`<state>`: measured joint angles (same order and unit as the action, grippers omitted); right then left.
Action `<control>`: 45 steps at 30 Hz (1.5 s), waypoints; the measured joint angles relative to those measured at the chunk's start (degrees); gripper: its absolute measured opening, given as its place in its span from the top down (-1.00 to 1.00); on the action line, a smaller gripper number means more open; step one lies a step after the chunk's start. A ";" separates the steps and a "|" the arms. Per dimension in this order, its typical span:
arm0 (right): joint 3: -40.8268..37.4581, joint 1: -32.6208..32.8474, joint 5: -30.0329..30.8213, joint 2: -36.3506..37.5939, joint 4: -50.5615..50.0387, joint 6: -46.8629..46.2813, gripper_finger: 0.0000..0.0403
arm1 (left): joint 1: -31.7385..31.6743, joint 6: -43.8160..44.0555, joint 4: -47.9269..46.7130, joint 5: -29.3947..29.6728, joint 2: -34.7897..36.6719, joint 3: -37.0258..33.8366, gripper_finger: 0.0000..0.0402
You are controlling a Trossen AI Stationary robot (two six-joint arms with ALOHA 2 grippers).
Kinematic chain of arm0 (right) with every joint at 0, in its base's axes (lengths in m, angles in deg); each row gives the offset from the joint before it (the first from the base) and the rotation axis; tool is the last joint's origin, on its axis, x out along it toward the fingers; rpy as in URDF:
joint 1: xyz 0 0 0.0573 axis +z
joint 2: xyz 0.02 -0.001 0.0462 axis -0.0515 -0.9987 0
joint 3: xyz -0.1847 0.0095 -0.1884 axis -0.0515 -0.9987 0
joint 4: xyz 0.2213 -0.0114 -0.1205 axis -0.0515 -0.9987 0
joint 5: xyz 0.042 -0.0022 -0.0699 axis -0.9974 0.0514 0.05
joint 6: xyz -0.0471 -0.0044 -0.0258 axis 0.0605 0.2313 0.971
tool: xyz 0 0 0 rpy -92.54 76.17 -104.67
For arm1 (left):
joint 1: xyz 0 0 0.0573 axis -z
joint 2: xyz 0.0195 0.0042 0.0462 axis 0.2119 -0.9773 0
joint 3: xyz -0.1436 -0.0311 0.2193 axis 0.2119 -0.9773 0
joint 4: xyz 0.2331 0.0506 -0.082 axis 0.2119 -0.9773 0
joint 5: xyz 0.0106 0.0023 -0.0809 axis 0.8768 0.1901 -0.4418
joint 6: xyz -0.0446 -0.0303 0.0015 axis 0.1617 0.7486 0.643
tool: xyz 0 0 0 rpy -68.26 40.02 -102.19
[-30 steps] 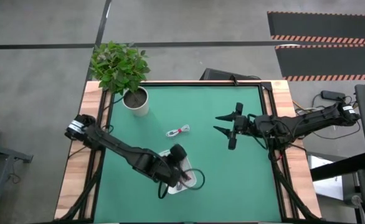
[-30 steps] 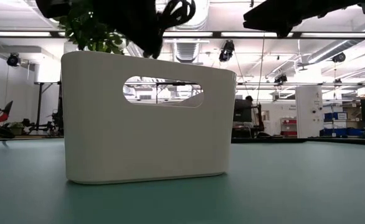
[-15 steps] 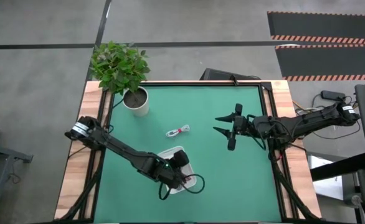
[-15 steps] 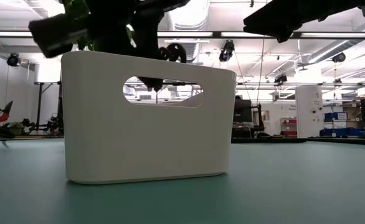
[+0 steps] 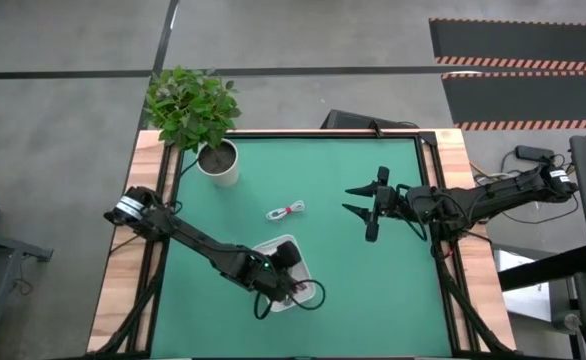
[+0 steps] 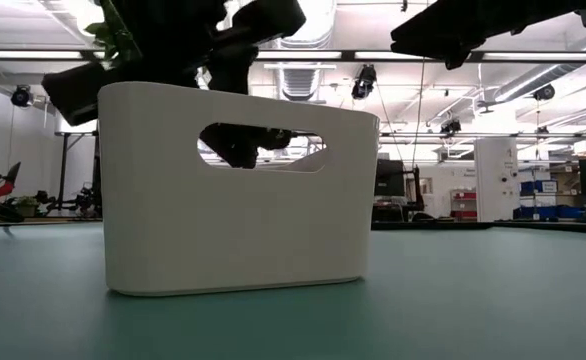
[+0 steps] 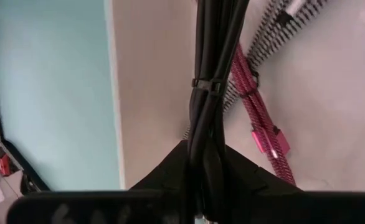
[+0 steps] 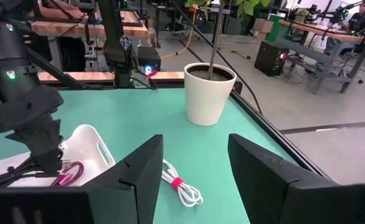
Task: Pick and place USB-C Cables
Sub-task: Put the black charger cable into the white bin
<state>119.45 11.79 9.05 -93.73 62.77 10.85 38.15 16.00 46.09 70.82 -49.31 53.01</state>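
The white tray (image 5: 273, 247) stands near the table's near edge; in the low view its wall (image 6: 238, 215) fills the foreground. My left gripper (image 5: 291, 272) is down inside it, shut on the black cable (image 7: 210, 74), and shows through the handle slot (image 6: 243, 145). The magenta-red cable (image 7: 257, 118) and the grey braided cable (image 7: 276, 28) lie on the tray's floor. The white cable (image 5: 286, 211) lies on the green mat, also seen as the white cable (image 8: 181, 188). My right gripper (image 5: 361, 199) hovers open over the mat's right half. My left gripper pinches the black cable bundle between its two fingers, at one end (image 7: 202, 165), below the bundle's tie (image 7: 206, 84). The fingers come from above, pointing down into the tray. The bundle runs on away from the fingers, and its loop (image 5: 317, 292) reaches past the tray's right rim.
A potted plant (image 5: 216, 160) stands at the mat's far left corner. Wooden borders (image 5: 123, 260) flank the green mat. Open mat lies between the tray and my right gripper. Other work tables and gear show in the room behind.
My left gripper has gone down from above the tray's rim into the tray, carrying the black cable with it; it now shows through the handle slot. The right arm has kept still.
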 joint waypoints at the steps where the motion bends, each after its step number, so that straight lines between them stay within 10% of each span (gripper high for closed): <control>1: 0.00 0.00 0.00 0.00 -0.01 0.01 0.15 | -0.05 0.02 -0.01 0.00 0.00 -0.46 0.77; 33: -0.02 0.00 -0.04 0.00 -1.00 -1.40 0.15 | -0.09 0.26 3.99 0.04 0.00 -1.87 0.72; 45: -0.12 0.00 -0.04 -0.02 -2.55 0.13 0.15 | -0.36 1.60 3.94 1.65 0.40 -1.87 0.36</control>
<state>119.33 11.79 9.01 -93.75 60.22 10.98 37.79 17.60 50.03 72.48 -48.91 51.14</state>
